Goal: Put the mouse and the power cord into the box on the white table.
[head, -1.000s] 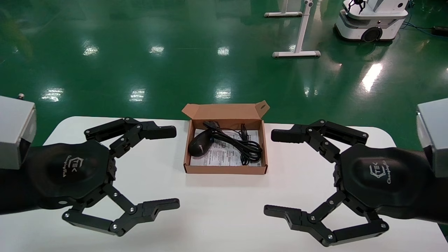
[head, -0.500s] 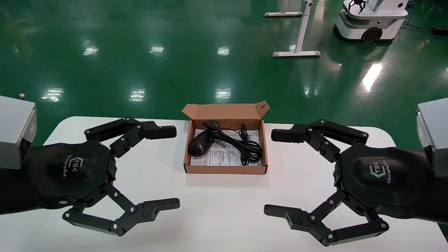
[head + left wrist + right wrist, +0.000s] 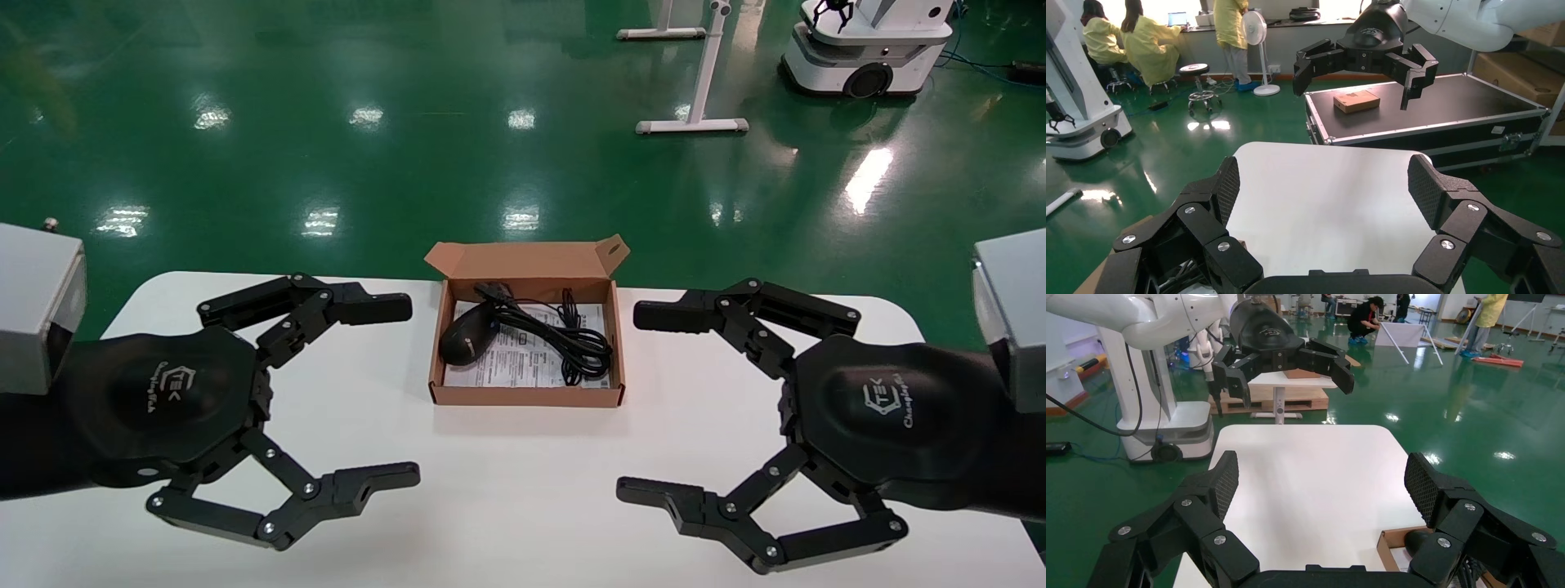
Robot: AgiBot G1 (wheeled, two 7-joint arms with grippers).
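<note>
The brown box (image 3: pixel 527 396) stands open at the far middle of the white table (image 3: pixel 523 498), its lid flap raised behind. Inside lie the black mouse (image 3: pixel 467 336) on the left and the coiled black power cord (image 3: pixel 582 349) on the right, over a white printed sheet. My left gripper (image 3: pixel 404 392) hovers open to the left of the box, nothing between its fingers. My right gripper (image 3: pixel 637 403) hovers open to the right, also empty. The right wrist view shows a box corner (image 3: pixel 1395 538) and part of the mouse (image 3: pixel 1415 540) past my right gripper (image 3: pixel 1321 481). My left gripper (image 3: pixel 1324 187) faces bare tabletop.
Green floor lies beyond the table's far edge. A white stand (image 3: pixel 695 122) and another robot's base (image 3: pixel 866 57) stand far back right. A black flight case (image 3: pixel 1425 116) lies beyond the table's right end.
</note>
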